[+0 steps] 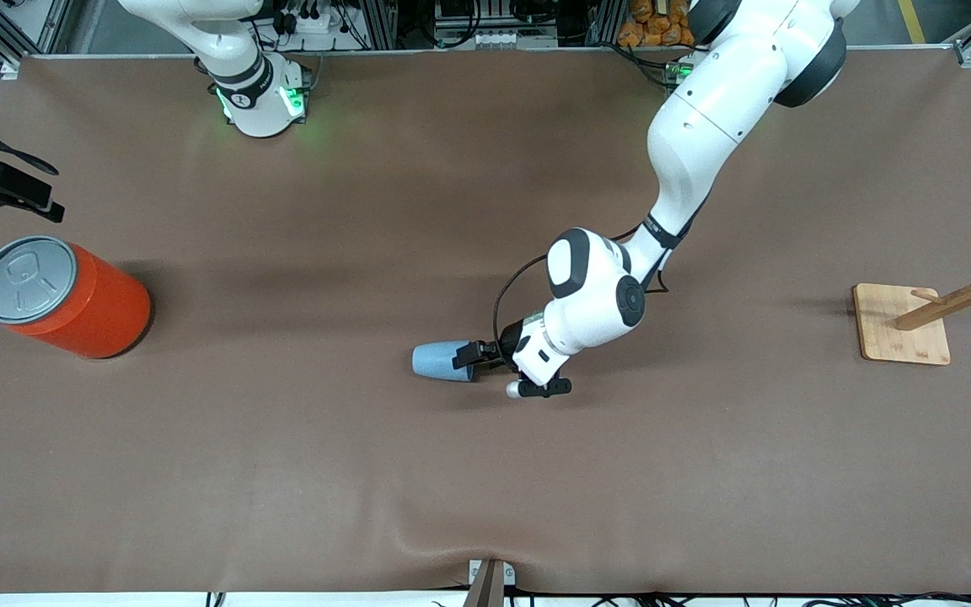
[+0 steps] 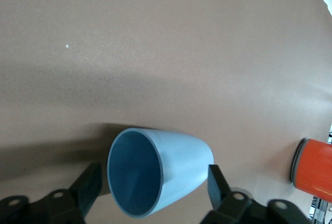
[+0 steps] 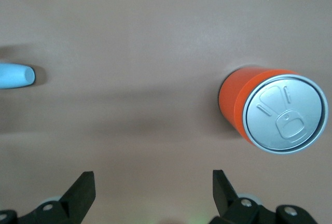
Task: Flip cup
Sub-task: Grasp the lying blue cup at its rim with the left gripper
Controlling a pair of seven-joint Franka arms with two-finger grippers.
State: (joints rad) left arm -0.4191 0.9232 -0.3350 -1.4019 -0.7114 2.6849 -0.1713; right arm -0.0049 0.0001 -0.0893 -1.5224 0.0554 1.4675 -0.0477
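Straddling the cup (image 2: 155, 172), lying sideways at lower centre, with left gripper (image 2: 150, 187) fingers spread, not yet gripping, likely for righting it; right gripper (image 3: 153, 190) waiting, spread, empty, above the can (image 3: 272, 112).

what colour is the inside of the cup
Darker blue than its light blue outside; the cup shows it best in the left wrist view.

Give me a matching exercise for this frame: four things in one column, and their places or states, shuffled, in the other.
1. cup
2. orange can
3. left gripper
4. wooden rack

a. at the left arm's end of the table
b. lying on its side
c. open around the cup's rim end
d. upright at the right arm's end

Pairs: 1-b, 2-d, 3-c, 4-a
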